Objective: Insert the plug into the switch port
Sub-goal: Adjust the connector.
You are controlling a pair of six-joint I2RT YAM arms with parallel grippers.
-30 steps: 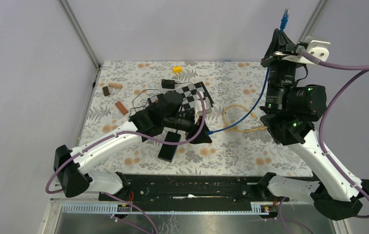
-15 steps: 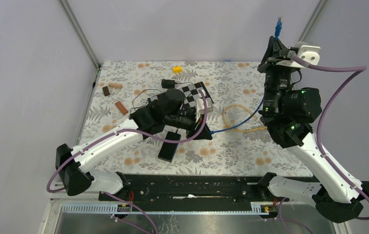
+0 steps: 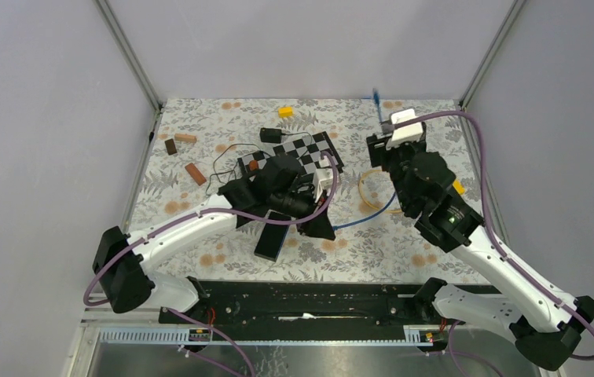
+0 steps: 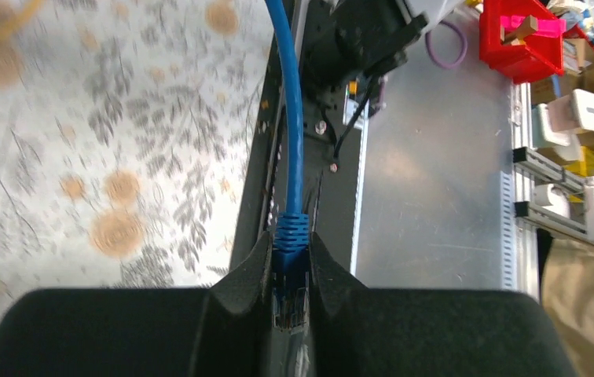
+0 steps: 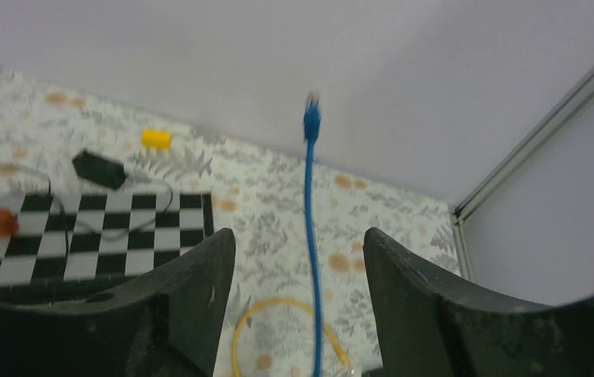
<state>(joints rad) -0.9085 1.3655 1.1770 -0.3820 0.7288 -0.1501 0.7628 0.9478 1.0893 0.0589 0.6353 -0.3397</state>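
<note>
Floral tablecloth (image 3: pixel 207 126), grey walls (image 3: pixel 278 39). Left gripper (image 4: pixel 290 263) pinching blue plug (image 4: pixel 290 236). Right gripper (image 5: pixel 300 236) spread wide, blue cable (image 5: pixel 309 196) rising between fingers.

On the floral-patterned tablecloth (image 3: pixel 199 118), the black-and-white checkered board (image 3: pixel 309 145) lies mid-table. The small black adapter box (image 3: pixel 271 135) sits just behind it, with the yellow block (image 3: pixel 285 111) farther back. Three brown wooden blocks (image 3: pixel 186 138) lie to the left. The yellow cable loop (image 3: pixel 368 188) lies to the right. The black rectangular box (image 3: pixel 270 243) lies in front, and the blue network cable (image 3: pixel 364 221) runs to its right.
</note>
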